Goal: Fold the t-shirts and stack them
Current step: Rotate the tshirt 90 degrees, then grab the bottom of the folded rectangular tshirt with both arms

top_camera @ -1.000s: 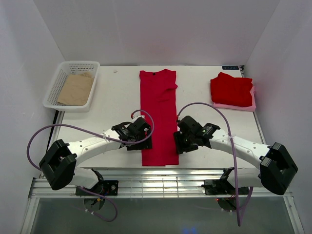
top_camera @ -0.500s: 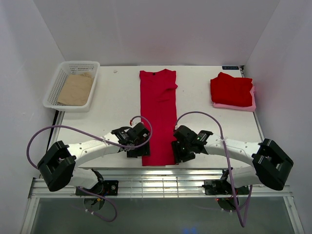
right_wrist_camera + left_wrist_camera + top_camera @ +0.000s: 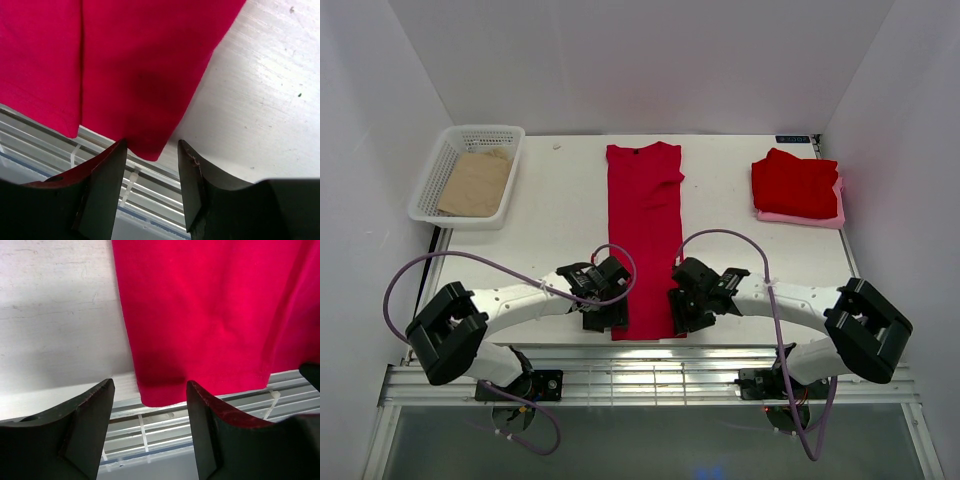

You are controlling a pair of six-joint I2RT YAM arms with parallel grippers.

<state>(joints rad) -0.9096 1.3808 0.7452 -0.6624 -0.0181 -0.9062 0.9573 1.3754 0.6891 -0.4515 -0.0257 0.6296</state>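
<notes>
A red t-shirt [image 3: 645, 235], folded into a long narrow strip, lies down the middle of the table with its hem at the near edge. My left gripper [image 3: 608, 312] is open over the hem's left corner [image 3: 155, 390]. My right gripper [image 3: 682, 312] is open over the hem's right corner [image 3: 150, 145]. Neither holds cloth. A folded red t-shirt [image 3: 795, 183] lies at the back right on a pale pink piece [image 3: 820, 217].
A white basket [image 3: 470, 175] at the back left holds a tan brown sheet [image 3: 475, 185]. A metal grille [image 3: 650, 375] runs along the table's near edge, just past the hem. White walls close in both sides.
Both grippers have moved toward the near edge of the table, along the shirt's sides down to its hem corners. The shirt has not moved.
</notes>
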